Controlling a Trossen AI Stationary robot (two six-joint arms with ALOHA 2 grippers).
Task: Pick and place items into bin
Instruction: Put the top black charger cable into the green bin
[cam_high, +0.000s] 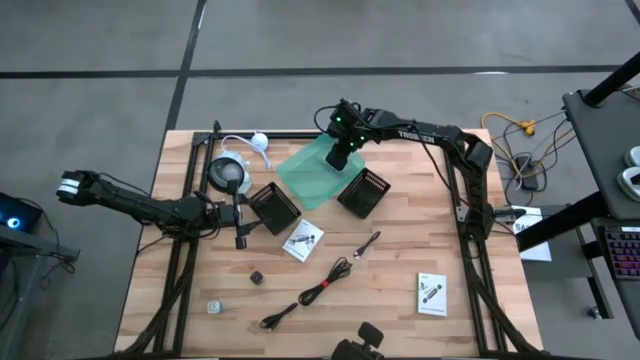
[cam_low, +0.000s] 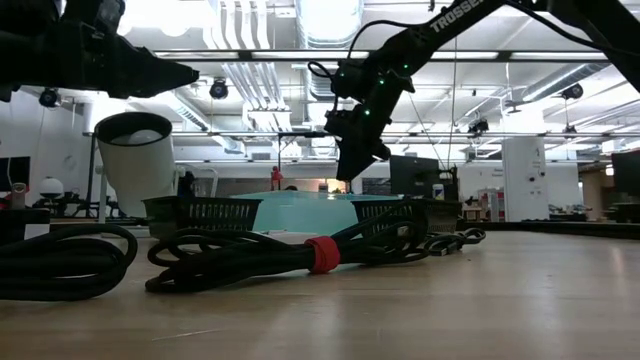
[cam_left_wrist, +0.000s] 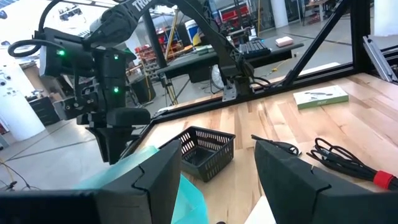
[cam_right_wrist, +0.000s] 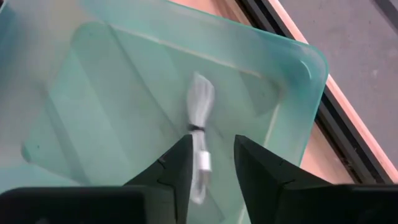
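**White cable in the bin**

Nearest me, the black cable with red tie (cam_high: 318, 292) lies on the table (cam_high: 460, 320). My left gripper (cam_high: 236, 212) waits beside a black basket (cam_high: 274, 207), fingers apart, empty. Farther back, my right gripper (cam_right_wrist: 211, 163) hangs over the green bin (cam_right_wrist: 112, 81), fingers parted, a white bundled cable (cam_right_wrist: 200, 134) beneath them.

A pale, matt butcher-block wooden table (cam_high: 400, 300) carries a translucent, frosted green plastic bin (cam_high: 312, 172), smooth-walled and softly glossy. Inside the bin lies a pale, silvery-white coiled cable (cam_right_wrist: 200, 134) banded by a dark tie. Beside the bin stand two black mesh plastic baskets (cam_high: 364, 192). Nearer the table's front edge, a matt black rubbery cable with a red tie (cam_low: 322, 254) and white glossy paper packets (cam_high: 432, 294).
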